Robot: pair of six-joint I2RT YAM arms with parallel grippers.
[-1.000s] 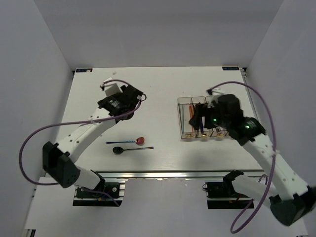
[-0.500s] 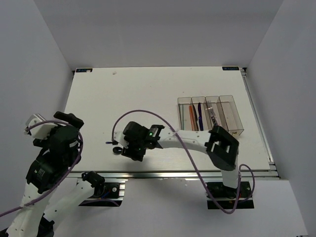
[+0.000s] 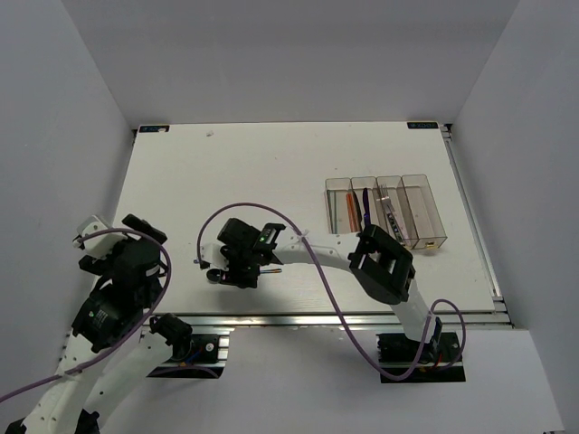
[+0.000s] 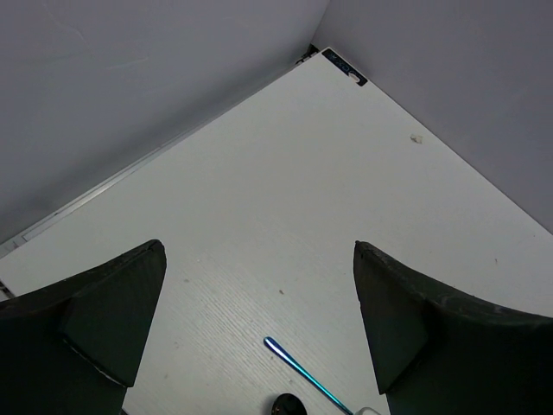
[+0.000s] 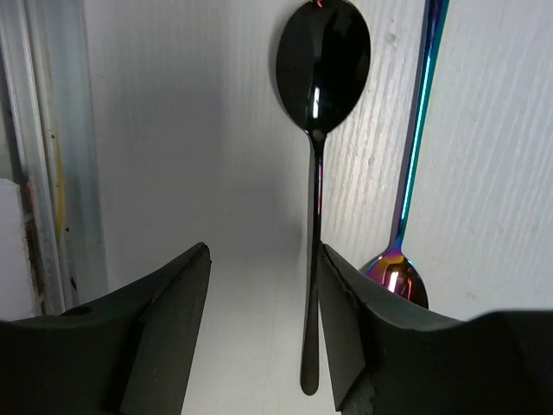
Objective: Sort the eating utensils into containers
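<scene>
— Where is the black-bowled spoon found?

— By the near edge of the white tabletop, left of centre, under the right end effector. Its handle, parallel to that edge, is straddled by half-open, empty fingers. The left end effector, open and empty, is farther off.

— And the clear plastic bins?

— By the right edge: orange chopstick, blue-purple knife, silver fork, one apiece. The fourth looks empty.
</scene>
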